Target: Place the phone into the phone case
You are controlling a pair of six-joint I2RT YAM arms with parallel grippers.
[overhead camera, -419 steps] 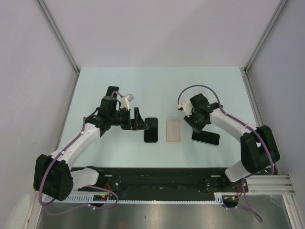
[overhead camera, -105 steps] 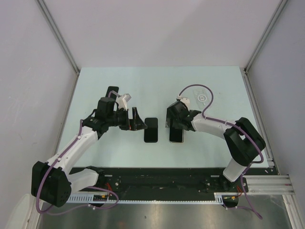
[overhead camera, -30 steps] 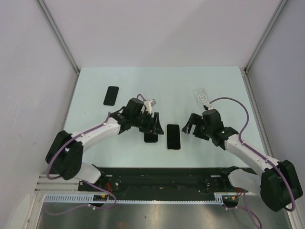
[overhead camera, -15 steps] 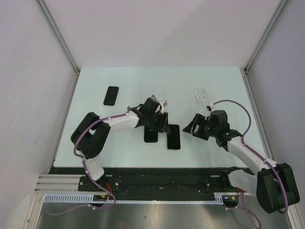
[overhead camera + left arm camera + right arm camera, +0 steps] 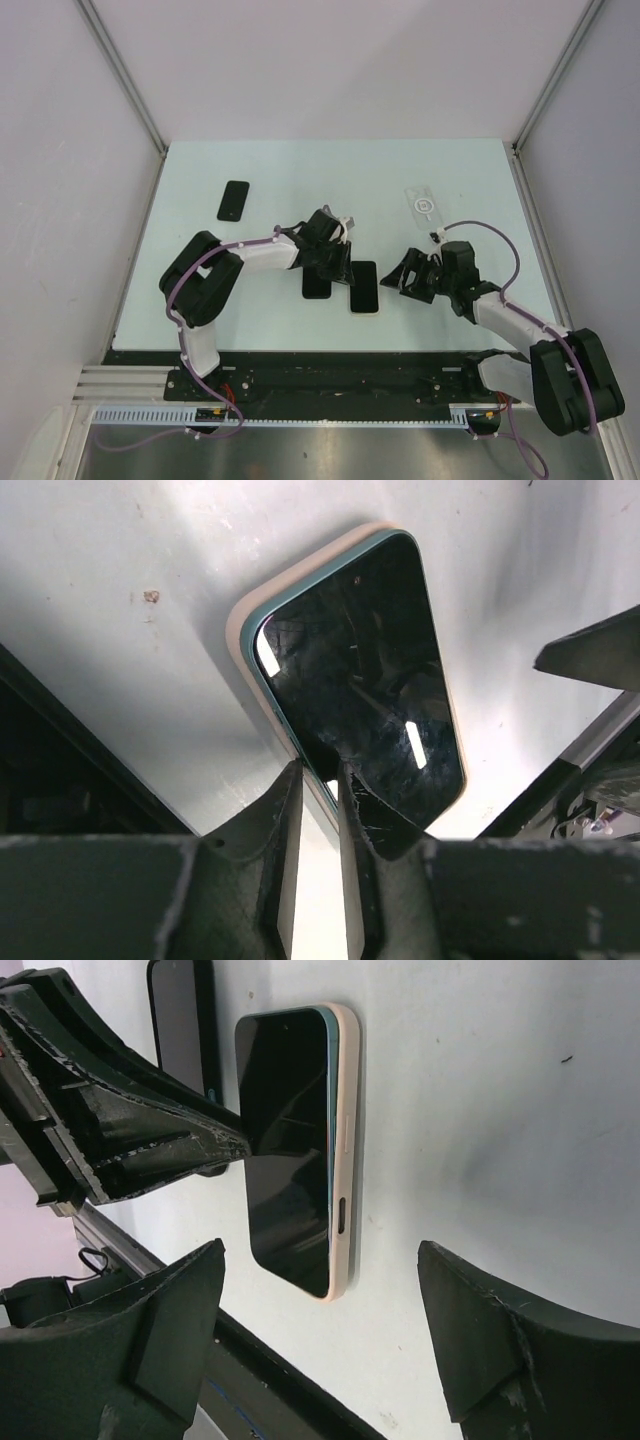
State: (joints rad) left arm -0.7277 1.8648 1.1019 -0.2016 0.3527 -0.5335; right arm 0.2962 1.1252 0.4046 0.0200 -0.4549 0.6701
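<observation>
The phone (image 5: 364, 287), with a dark screen and a teal rim, lies flat inside the beige phone case (image 5: 345, 1130) at the table's middle. In the left wrist view the phone (image 5: 360, 690) fills the centre and the case (image 5: 300, 570) shows as a pale border. My left gripper (image 5: 338, 268) (image 5: 318, 770) rests at the phone's left long edge, its jaws drawn to a narrow slit with nothing clamped between them. One of its fingers (image 5: 150, 1150) touches the screen's edge. My right gripper (image 5: 408, 275) (image 5: 320, 1248) stands wide open just right of the phone, clear of it.
A second black phone (image 5: 317, 285) (image 5: 180, 1020) lies just left of the cased one, partly under my left gripper. A third phone (image 5: 235, 200) sits at the back left. A clear item with a round mark (image 5: 424, 203) lies at the back right. The black rail (image 5: 330, 375) runs along the near edge.
My left gripper moved right onto the cased phone's left edge and its jaws narrowed from wide to nearly closed. The right gripper opened wide, moved and turned.
</observation>
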